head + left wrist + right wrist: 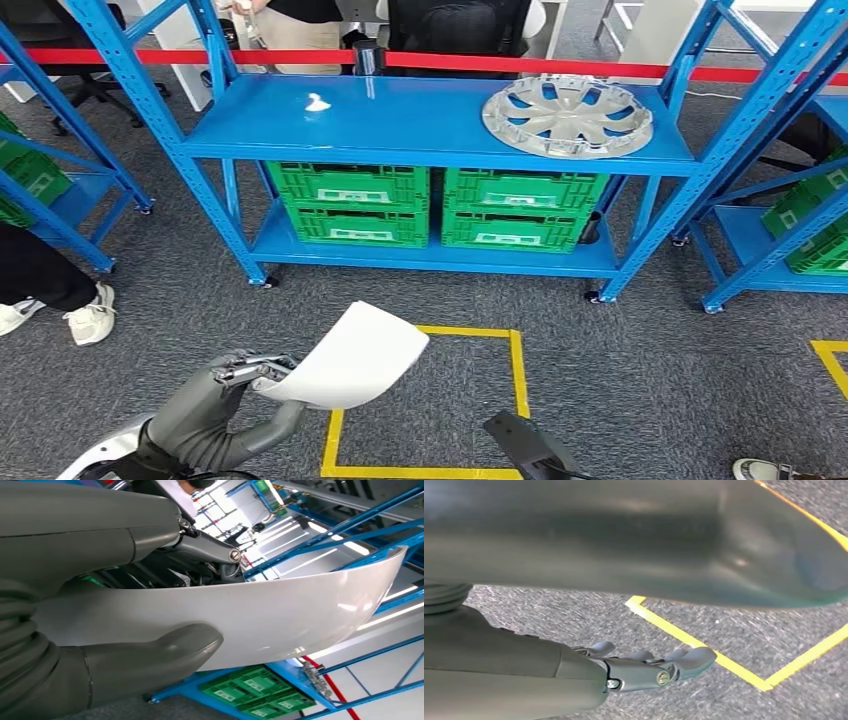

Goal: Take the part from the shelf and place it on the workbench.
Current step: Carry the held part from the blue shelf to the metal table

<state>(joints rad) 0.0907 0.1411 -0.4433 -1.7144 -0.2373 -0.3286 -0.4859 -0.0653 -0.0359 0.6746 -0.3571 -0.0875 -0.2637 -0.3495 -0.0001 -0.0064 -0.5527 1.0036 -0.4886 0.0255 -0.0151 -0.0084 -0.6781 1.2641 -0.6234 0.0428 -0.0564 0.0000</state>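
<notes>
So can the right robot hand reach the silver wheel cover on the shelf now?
Probably not yet: the right robot hand hangs low over the floor, and the silver wheel cover lies far ahead on the blue shelf.

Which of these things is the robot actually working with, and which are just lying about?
In the job:
white curved part, held in the left hand
blue shelf

Lying about:
silver wheel cover
green crates
yellow floor tape
red barrier tape

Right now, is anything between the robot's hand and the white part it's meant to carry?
No. The left hand already holds the white part, its thumb pressed on it. The workbench isn't visible here, so the path there can't be judged.
</notes>
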